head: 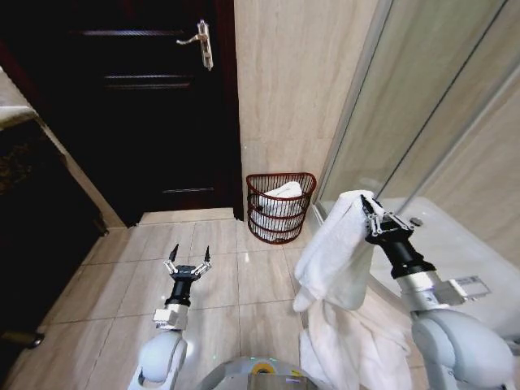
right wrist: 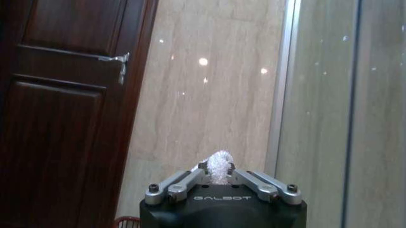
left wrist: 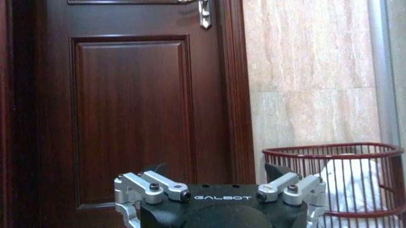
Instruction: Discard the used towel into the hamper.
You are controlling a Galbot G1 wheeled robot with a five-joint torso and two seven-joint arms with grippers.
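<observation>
Beige glossy floor tiles [head: 219,276] run from the robot's base to a dark brown panelled wooden door [head: 154,106] with one silver lever handle [head: 201,42], which is bounded on its right edge by a beige stone-look tiled wall [head: 301,89]. One clear glass partition in a pale metal frame [head: 422,97] closes off the right side, and a dark cabinet with a pale top edge [head: 24,162] closes off the left, leaving an open strip of floor between them that leads to the wall. One small round reddish-brown open-weave hamper [head: 280,207] with thin vertical ribs stands on the floor against that wall, just right of the door frame and near the partition's lower corner; white cloth already lies inside it, seen through the ribs in the left wrist view [left wrist: 333,183]. One white terry used towel [head: 337,260] hangs in thick folds from the right gripper [head: 375,218], which is raised on the right, well apart from the hamper and nearer the robot; its jaws are clenched on the towel's upper edge, and a tuft of the pile stands up between the fingers in the right wrist view [right wrist: 220,167]. Its lower folds hang down beside the robot's torso. One left gripper [head: 188,264] hovers low over the open tiles on the left, jaws spread wide and holding nothing, pointing toward the door.
</observation>
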